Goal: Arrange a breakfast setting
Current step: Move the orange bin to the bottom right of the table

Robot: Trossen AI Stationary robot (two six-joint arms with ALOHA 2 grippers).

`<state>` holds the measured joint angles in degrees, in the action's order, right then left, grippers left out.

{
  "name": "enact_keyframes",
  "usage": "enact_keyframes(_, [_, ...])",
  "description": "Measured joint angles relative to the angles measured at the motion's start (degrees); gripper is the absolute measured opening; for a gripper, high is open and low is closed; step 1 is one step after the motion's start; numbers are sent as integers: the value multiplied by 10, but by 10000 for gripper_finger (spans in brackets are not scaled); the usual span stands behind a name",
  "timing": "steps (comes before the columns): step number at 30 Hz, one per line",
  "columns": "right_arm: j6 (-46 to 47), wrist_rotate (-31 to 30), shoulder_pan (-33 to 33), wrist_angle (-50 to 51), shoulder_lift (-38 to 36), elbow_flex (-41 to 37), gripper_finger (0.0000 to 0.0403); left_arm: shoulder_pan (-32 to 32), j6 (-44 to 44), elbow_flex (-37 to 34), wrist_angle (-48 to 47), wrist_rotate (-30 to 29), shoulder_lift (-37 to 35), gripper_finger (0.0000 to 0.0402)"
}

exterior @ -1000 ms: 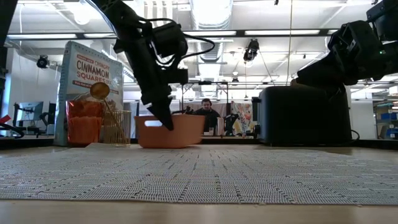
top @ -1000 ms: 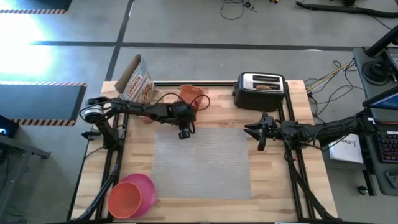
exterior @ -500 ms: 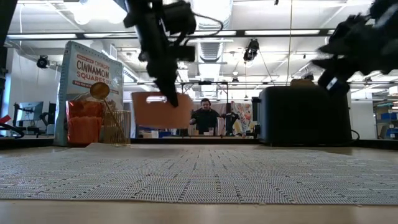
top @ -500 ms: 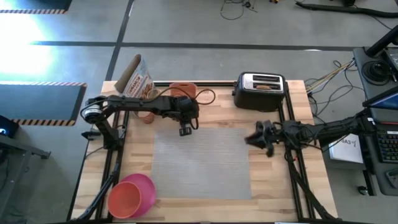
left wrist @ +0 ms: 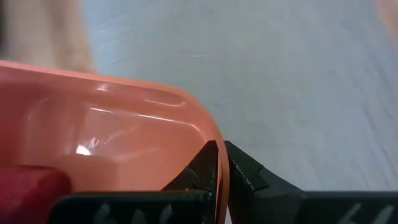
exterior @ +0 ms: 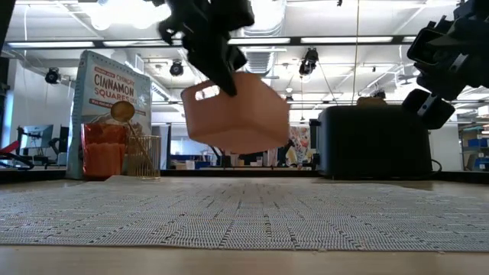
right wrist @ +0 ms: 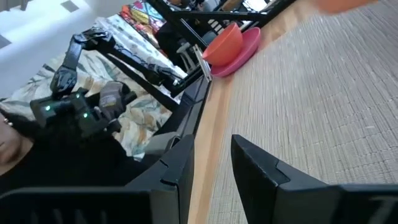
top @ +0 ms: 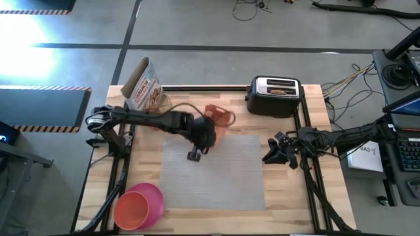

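My left gripper (top: 210, 128) is shut on the orange rectangular tray (top: 220, 117), held in the air over the far edge of the grey mat (top: 213, 174). In the left wrist view something dark red (left wrist: 25, 186) shows inside the tray. My right gripper (top: 272, 155) is open and empty over the mat's right edge. The red-orange bowl (top: 131, 210) sits in the pink plate (top: 152, 196) at the table's near left corner. A toast slice (top: 279, 92) sticks up from a slot of the toaster. The clear cup (exterior: 143, 156) and gold spoon (exterior: 122, 112) stand at the far left. My left gripper pinches the tray's rim (left wrist: 214, 171) at a rounded corner, one finger (left wrist: 202, 168) inside the tray and one (left wrist: 245, 177) outside its wall. In the low view (exterior: 223, 76) the fingers come down onto the rim from above. The tray (exterior: 237, 114) hangs below them, tilted, clear of the table.
The black-and-chrome toaster (top: 274, 96) stands at the far right of the table. A cereal box (top: 141, 85) stands at the far left corner. The plate and bowl also show in the right wrist view (right wrist: 227, 40). Dark frame rails run along the table's sides.
My left gripper has lifted the tray off the table at the far edge and carried it up, rightward and toward the near edge, over the mat's far edge; the tray now hangs tilted. My right gripper has turned and moved a little toward the near edge.
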<state>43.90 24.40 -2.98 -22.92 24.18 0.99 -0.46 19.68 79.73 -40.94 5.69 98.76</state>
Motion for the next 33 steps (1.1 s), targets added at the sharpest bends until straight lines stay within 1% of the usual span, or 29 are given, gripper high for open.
enact_keyframes(4, [0,-3,0,0,0,0,95,-43,9,-6,-5,-2,4,0])
enact_keyframes(5, [-3,-12,0,0,0,0,95,-51,6,-6,-9,-3,5,0])
enact_keyframes(10, [-10,-106,0,1,0,0,95,-88,2,-7,-19,-7,7,0])
enact_keyframes(13, [-49,-191,0,-1,0,0,95,-104,-9,-7,-17,-7,7,0])
enact_keyframes(15, [-64,-276,0,-1,0,0,95,-112,-27,-7,-17,-13,7,0])
enact_keyframes(19, [-105,-476,0,-2,0,0,95,-123,-36,-7,-17,-46,7,0])
enact_keyframes(20, [-104,-514,0,-3,0,0,95,-125,-37,-7,-17,-53,7,0])
enact_keyframes(21, [-98,-537,0,-3,0,0,95,-125,-37,-7,-16,-56,7,0])
enact_keyframes(24, [-85,-554,0,-4,0,0,95,-125,-36,-7,-2,-57,7,0])
enact_keyframes(26, [-62,-581,0,-5,0,0,95,-125,-29,-8,12,-57,7,0])
enact_keyframes(27, [-41,-590,0,-5,0,0,95,-123,-21,-8,20,-58,7,0])
enact_keyframes(30, [43,-579,0,-6,-1,0,95,-120,-3,-8,48,-58,7,0])
enact_keyframes(33, [108,-579,0,-4,-1,0,95,-117,7,-8,71,-57,11,0])
